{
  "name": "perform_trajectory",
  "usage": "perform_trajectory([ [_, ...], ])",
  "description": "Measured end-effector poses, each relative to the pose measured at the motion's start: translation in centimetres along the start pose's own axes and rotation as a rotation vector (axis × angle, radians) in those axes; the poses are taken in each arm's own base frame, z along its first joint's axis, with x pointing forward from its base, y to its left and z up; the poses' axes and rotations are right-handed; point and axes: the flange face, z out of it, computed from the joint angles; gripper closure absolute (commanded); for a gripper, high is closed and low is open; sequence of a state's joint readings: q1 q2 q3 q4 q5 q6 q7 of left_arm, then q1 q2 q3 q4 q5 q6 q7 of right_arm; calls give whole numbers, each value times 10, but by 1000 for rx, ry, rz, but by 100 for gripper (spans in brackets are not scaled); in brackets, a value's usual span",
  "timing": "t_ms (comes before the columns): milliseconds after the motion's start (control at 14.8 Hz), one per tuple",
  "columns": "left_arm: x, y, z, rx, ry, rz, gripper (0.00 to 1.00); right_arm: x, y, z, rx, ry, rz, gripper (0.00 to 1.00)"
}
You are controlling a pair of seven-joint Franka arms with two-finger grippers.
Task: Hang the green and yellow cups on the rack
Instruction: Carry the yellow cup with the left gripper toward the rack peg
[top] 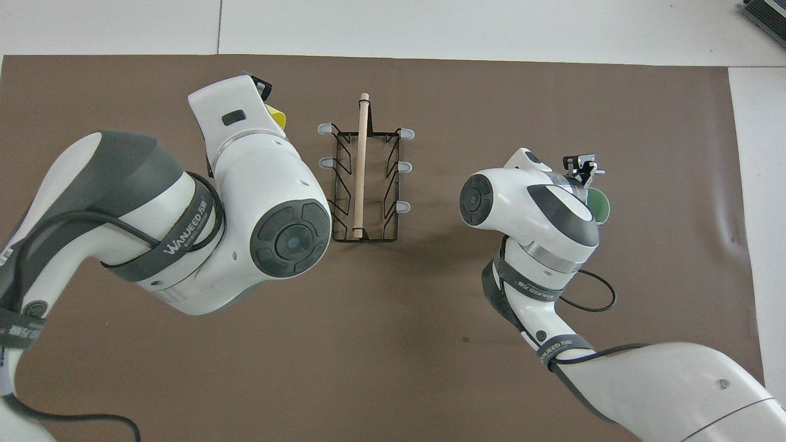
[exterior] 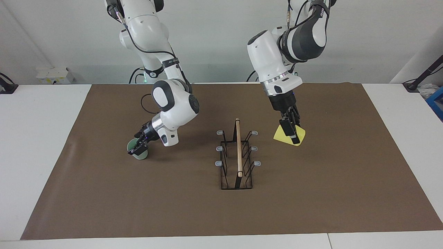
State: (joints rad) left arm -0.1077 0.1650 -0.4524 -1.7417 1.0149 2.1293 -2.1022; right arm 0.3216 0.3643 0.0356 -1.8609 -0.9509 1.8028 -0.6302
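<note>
Facing view: yellow cup (exterior: 290, 136) pinched in left end effector (exterior: 293, 137), green cup (exterior: 137, 151) at spread right end effector (exterior: 139, 146)

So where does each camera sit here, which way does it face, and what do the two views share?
Facing view: high across the table, looking at the robots; both arms show down to the left gripper at the yellow cup and the right gripper at the green cup.
Overhead view: above the robots' end, looking steeply down; both arms enter from the bottom.
Shared: the rack between the cups, on the brown mat, half a turn apart.
</note>
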Motion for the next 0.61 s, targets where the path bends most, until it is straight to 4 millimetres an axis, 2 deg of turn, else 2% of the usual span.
perform_trajectory([
  [270,-20,-16,-4,-51,94,48,100,0,-1,1,15,8,6,0],
  [607,-29,-35,-1,-94,180,67,100,-3,0,7,25,6,12,0],
])
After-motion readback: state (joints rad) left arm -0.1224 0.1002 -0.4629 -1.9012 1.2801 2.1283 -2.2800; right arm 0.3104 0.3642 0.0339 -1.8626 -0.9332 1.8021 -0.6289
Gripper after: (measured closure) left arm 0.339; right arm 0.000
